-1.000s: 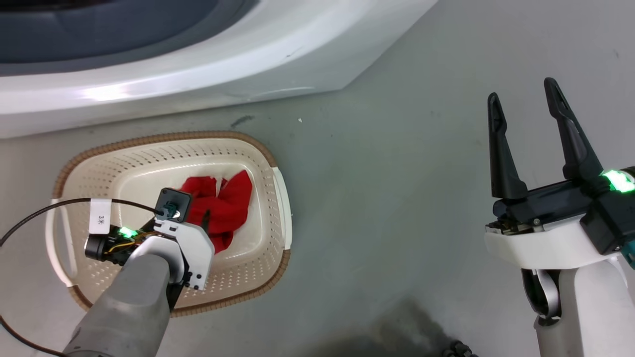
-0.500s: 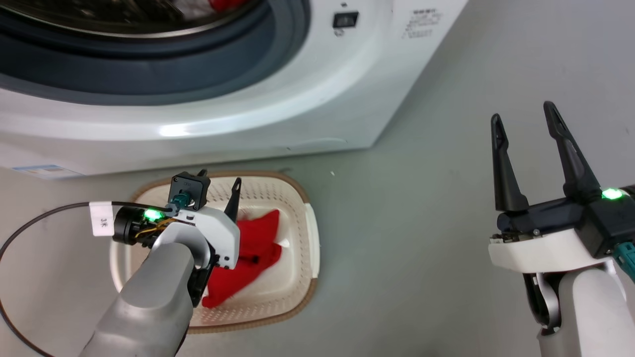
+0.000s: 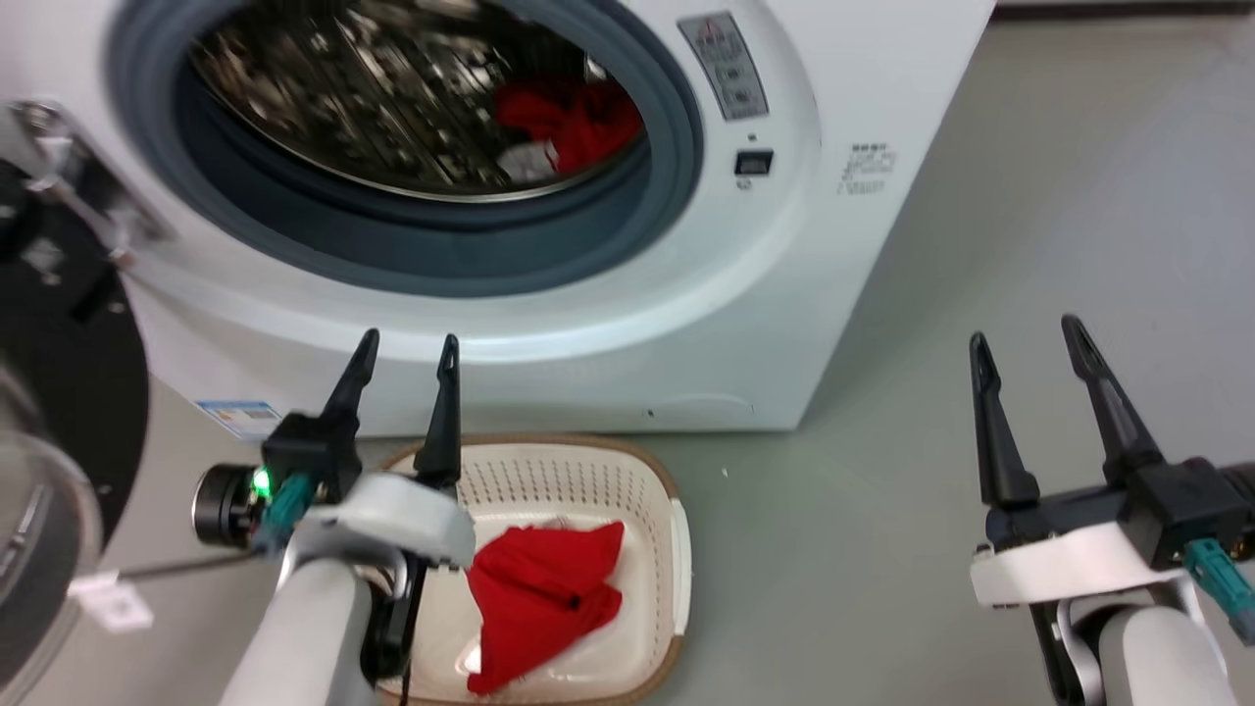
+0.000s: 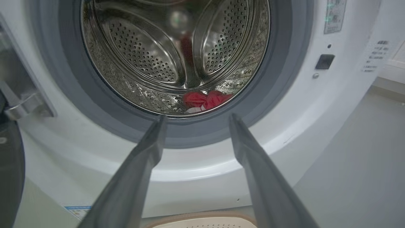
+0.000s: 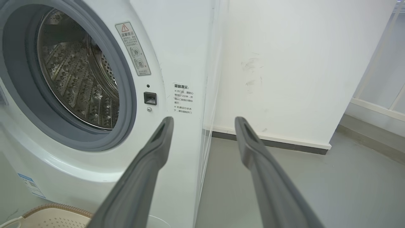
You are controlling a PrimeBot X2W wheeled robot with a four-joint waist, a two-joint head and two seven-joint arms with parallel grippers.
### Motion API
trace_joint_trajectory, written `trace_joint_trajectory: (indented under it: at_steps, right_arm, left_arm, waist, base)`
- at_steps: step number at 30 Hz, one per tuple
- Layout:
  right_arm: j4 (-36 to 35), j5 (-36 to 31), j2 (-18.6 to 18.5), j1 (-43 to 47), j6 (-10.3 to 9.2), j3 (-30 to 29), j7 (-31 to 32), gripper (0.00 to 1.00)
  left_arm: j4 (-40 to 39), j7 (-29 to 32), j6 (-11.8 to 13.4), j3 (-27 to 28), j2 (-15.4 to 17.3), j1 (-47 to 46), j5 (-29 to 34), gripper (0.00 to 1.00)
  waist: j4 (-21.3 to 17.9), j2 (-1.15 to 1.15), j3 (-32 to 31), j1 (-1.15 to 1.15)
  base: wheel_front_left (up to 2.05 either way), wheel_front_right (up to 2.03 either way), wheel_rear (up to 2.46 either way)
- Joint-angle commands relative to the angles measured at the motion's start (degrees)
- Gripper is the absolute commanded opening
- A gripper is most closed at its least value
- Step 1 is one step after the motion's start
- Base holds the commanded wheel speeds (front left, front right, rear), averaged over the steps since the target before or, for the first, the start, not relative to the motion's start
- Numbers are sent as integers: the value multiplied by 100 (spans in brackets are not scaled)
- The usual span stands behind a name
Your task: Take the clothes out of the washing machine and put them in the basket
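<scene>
The white washing machine [image 3: 784,245] stands with its porthole uncovered. Red clothes [image 3: 574,118] lie in the steel drum, low in the drum [image 4: 205,99] in the left wrist view. A second red garment [image 3: 544,588] rests in the cream basket [image 3: 677,569] on the floor before the machine. My left gripper [image 3: 407,353] is open and empty above the basket's near-left side, its fingers pointing at the machine's front below the porthole [image 4: 196,120]. My right gripper [image 3: 1025,338] is open and empty over the floor to the right, aimed at the machine's right edge [image 5: 204,122].
The machine's black-rimmed glass door [image 3: 59,422] hangs open at the far left. Grey floor [image 3: 1029,196] stretches right of the machine. A white wall [image 5: 284,63] stands behind it, and a basket corner [image 5: 47,215] shows low in the right wrist view.
The head camera has tilted up, bringing the drum and door into view. My left gripper has risen out of the basket, leaving the red garment there. The right gripper has risen a little and shifted, still open.
</scene>
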Motion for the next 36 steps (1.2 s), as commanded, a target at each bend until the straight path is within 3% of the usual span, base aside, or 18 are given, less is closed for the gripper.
trace_joint_trajectory:
  at_steps: [1, 7, 14, 36]
  right_arm:
    - [41, 34, 5, 151, -6, -32, -10, 100]
    - [104, 62, 6, 413, -6, -23, -10, 100]
    - [77, 127, 6, 520, -6, -45, -10, 100]
    - [28, 289, 6, 437, -6, -55, -10, 100]
  left_arm:
    - [-345, -14, -10, 169, -96, 328, 177, 100]
    - [-1291, -15, -115, 503, -354, 1188, 802, 100]
    - [-1804, -15, -179, 704, -586, 1791, 1124, 100]
    - [-1857, -15, -422, 926, -772, 1778, 1501, 100]
  waist:
    - [200, 0, -384, 1]
    - [289, 0, -750, 1]
    - [282, 0, -873, 1]
    - [78, 0, -671, 1]
  base:
    - [0, 0, 0]
    - [0, 0, 0]
    - [0, 0, 0]
    - [0, 0, 0]
